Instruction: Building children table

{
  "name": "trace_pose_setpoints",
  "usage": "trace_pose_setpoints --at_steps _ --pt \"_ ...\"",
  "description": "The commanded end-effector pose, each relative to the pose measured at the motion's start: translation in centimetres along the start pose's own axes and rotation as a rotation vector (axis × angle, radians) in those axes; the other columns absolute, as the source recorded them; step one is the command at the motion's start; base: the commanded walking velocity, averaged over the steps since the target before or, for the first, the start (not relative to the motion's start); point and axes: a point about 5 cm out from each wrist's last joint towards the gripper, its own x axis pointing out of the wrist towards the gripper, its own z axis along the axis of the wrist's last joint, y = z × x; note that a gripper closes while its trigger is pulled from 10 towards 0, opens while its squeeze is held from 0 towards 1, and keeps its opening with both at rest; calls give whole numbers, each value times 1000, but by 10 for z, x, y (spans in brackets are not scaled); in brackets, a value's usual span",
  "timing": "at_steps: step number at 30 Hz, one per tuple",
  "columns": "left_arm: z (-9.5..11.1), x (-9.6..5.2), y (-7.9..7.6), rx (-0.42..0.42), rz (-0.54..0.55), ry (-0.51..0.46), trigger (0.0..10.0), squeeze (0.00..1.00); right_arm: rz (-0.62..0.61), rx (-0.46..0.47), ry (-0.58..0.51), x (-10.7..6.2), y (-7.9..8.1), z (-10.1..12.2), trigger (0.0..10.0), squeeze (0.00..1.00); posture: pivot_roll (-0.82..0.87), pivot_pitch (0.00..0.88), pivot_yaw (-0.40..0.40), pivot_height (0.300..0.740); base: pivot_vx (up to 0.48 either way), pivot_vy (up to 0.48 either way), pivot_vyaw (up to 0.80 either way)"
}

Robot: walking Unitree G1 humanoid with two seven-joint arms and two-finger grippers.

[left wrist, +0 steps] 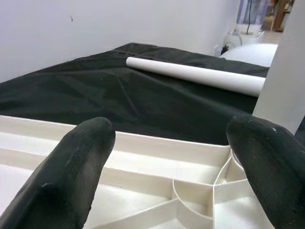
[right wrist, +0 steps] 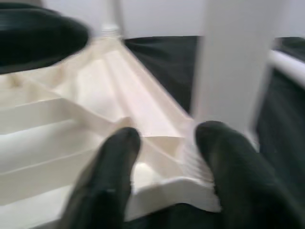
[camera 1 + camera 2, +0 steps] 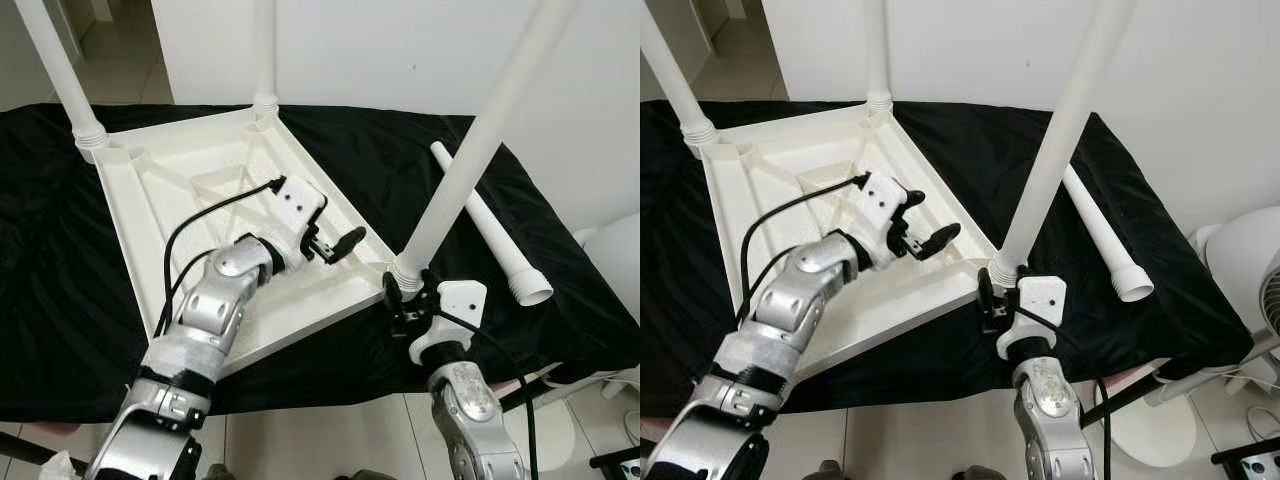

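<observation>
My left claw (image 3: pixel 338 245) hovers released over the inverted table's (image 3: pixel 190 170) underside. My right claw (image 3: pixel 410 293), also released, brackets the near-right corner at the fitted leg's (image 3: pixel 470 150) base.

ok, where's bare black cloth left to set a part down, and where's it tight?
Free: the black cloth between the upturned tabletop and the loose leg, and the strip left of the tabletop. Tight: the near right corner, where the right gripper sits at the fitted leg's base, and the left gripper hovers open over the ribs.
</observation>
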Motion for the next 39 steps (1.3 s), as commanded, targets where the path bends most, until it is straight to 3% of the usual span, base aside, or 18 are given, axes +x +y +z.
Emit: trace_pose_setpoints --at_steps 1,7,8,11,15,19,21,26,29,30,32,34,39 --pt "0 2 3 4 51 5 10000 0 28 12 7 -1 2 0 0 0 4 0 -41 740 0 0 0" --pt "1 4 8 9 88 5 10000 0 111 53 3 1 7 4 0 0 10 0 -41 740 0 0 0" --pt "1 4 9 15 92 8 10000 0 123 54 6 3 6 4 10000 0 14 0 -40 740 0 0 0" --pt "1 4 9 21 91 12 10000 0 118 54 11 4 2 4 10000 0 15 0 -40 740 0 0 0" --pt "0 4 12 37 121 26 10000 0 90 37 17 8 -24 7 10000 0 16 0 -35 740 0 0 0" --pt "0 4 14 43 124 29 10000 0 91 22 20 8 -31 8 10000 0 15 0 -34 740 0 0 0" --pt "0 4 16 51 131 43 10000 0 108 -2 35 10 -49 10 10000 0 9 0 -30 740 0 0 0" --pt "1 6 14 68 80 82 10000 0 193 -40 93 14 -73 12 10000 0 4 0 -30 740 0 0 0" --pt "1 6 12 76 55 90 10000 0 204 -57 106 15 -80 12 10000 0 4 0 -32 740 0 0 0" --pt "0 6 9 89 25 94 10000 0 211 -74 124 20 -90 11 10000 0 5 0 -35 740 0 0 0" --pt "0 6 9 89 25 94 10000 0 211 -74 124 20 -90 11 10000 0 5 0 -35 740 0 0 0" --pt "0 5 3 100 -14 98 10000 0 186 -93 138 28 -107 11 10000 0 11 0 -41 740 0 0 0" --pt "-1 4 0 97 -36 97 10000 0 125 -117 136 37 -122 12 10000 0 14 0 -43 740 0 0 0"
